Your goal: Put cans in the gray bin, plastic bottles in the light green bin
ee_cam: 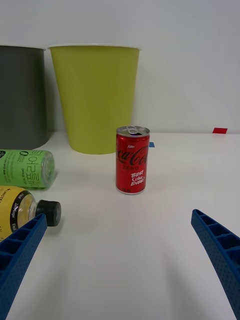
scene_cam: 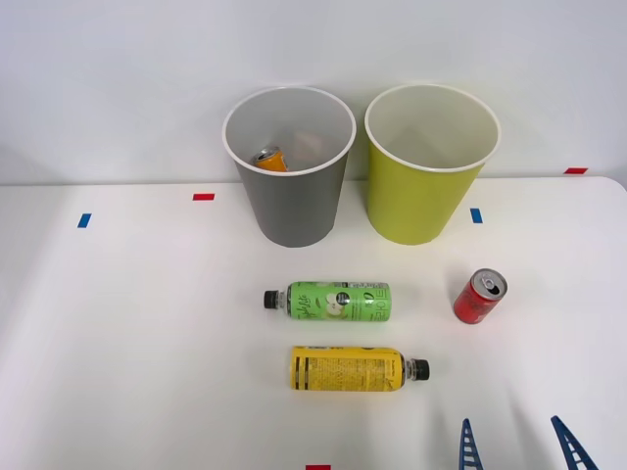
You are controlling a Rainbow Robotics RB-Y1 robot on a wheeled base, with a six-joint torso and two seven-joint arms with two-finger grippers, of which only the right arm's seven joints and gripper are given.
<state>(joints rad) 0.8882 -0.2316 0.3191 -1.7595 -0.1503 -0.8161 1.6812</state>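
A red can [scene_cam: 479, 297] [ee_cam: 132, 159] stands upright on the white table, right of the bottles. An orange can [scene_cam: 271, 160] lies inside the gray bin [scene_cam: 290, 210] [ee_cam: 20, 95]. The light green bin [scene_cam: 423, 203] [ee_cam: 95, 95] stands to the gray bin's right. Two black-capped plastic bottles lie on their sides: the green-labelled one [scene_cam: 333, 301] [ee_cam: 25, 168] and, nearer me, the yellow-labelled one [scene_cam: 355, 368] [ee_cam: 20, 207]. My right gripper [scene_cam: 519, 448] [ee_cam: 120, 265] is open at the table's near edge, some way short of the red can, with nothing between its blue fingers [ee_cam: 220, 250].
Small red tape marks [scene_cam: 203, 197] and blue tape marks [scene_cam: 84, 220] dot the white table [scene_cam: 127, 343]. A pale wall stands close behind the bins. Bare tabletop stretches left of the bottles and around the red can.
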